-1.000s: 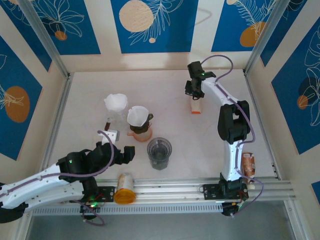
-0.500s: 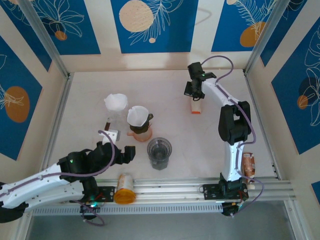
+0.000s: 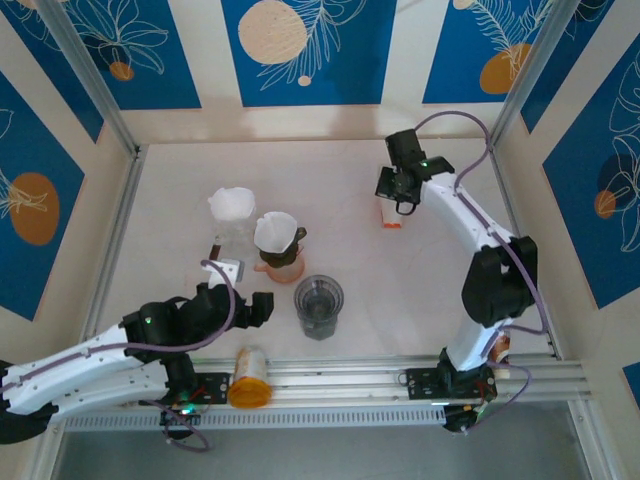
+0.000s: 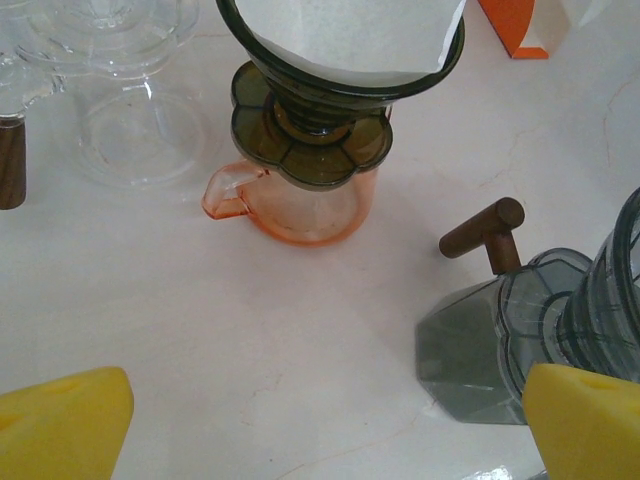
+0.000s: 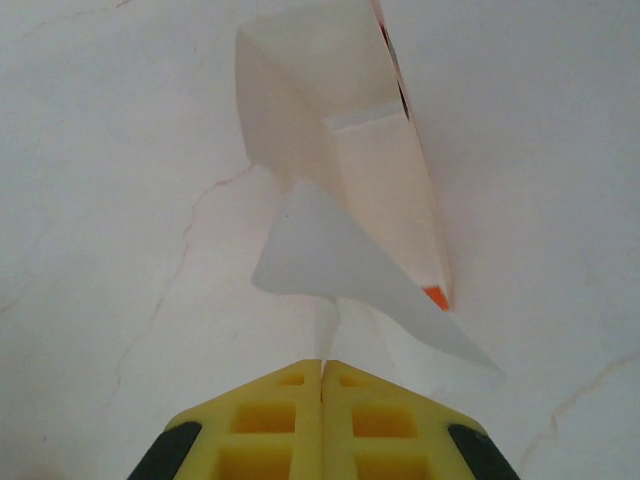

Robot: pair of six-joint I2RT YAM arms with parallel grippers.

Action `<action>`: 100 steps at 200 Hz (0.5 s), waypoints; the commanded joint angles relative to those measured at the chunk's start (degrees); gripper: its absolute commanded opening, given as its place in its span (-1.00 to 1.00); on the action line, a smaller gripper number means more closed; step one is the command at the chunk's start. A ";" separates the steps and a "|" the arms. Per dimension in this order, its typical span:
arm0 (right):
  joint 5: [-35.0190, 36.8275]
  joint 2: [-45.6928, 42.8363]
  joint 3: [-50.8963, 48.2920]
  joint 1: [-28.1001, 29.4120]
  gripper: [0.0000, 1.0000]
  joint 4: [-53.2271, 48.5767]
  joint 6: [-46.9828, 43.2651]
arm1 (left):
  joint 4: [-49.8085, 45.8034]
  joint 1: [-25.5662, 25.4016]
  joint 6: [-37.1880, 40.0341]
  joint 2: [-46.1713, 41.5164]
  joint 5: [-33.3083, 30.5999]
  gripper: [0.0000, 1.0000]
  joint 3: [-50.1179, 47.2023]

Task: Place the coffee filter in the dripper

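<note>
Right gripper (image 5: pixel 322 368): the yellow fingers (image 5: pixel 270 420) were pressed flat together, and a thin white coffee filter (image 5: pixel 340 270) was pinched between them by one edge. The paper was fanned out just in front of the filter box (image 5: pixel 330 140), a white carton with an orange edge. Whether the paper was touching the carton couldn't be told. From the top camera, that gripper (image 3: pixel 403 192) was seen at the far right of the table (image 3: pixel 440 270), just over the box (image 3: pixel 392 216).

The dripper (image 4: pixel 310 90), a dark tinted one, was sat on an orange-tinted glass server (image 4: pixel 305 205) around the middle of the table, well apart from the pinched filter. Fwiw, a white paper liner (image 4: pixel 350 30) was already seated inside it. A clear glass stand (image 4: pixel 130 120) was parked just to its left in the left wrist view. A smoky grey glass server with a brown handle (image 4: pixel 483 228) was placed nearer the camera on the right.

The left gripper (image 4: pixel 325 410) was held well above bare tabletop, its jaws spread wide apart with nothing gripped. The grey server was found right beside its right-hand finger. In the top view it (image 3: pixel 262 305) was spotted at the near side, just left of the grey server.
</note>
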 commanded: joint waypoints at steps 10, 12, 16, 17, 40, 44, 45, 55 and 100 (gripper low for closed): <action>-0.72 -9.92 -5.66 1.43 -1.00 0.64 0.26 | 0.46 0.18 0.29 -0.09 0.68 1.00 0.55; -0.95 -10.43 -6.10 1.53 -1.00 0.69 0.30 | 0.44 0.17 0.33 -0.18 0.59 1.00 0.55; -1.44 -11.60 -6.92 1.70 -1.00 0.74 0.41 | 0.35 0.17 0.22 -0.10 0.57 1.00 0.55; -1.60 -11.98 -7.08 1.81 -1.00 0.78 0.45 | 0.33 0.18 0.21 -0.18 0.54 1.00 0.55; -3.80 -18.43 -11.32 3.81 -1.00 0.11 0.84 | 0.06 0.19 -0.02 -0.60 0.60 1.00 0.47; -4.14 -19.64 -11.92 4.24 -1.00 -0.15 0.84 | 0.01 0.20 -0.07 -0.74 0.59 1.00 0.40; -4.22 -19.91 -12.09 4.35 -1.00 -0.23 0.84 | -0.02 0.15 -0.07 -0.77 0.55 1.00 0.39; -5.14 -22.49 -13.18 5.51 -1.00 -1.10 0.73 | -0.17 0.15 -0.13 -1.01 0.59 1.00 0.44; -10.90 -32.99 -15.17 11.72 -1.00 -5.92 -0.81 | -0.39 0.24 -0.42 -1.92 0.26 1.00 0.11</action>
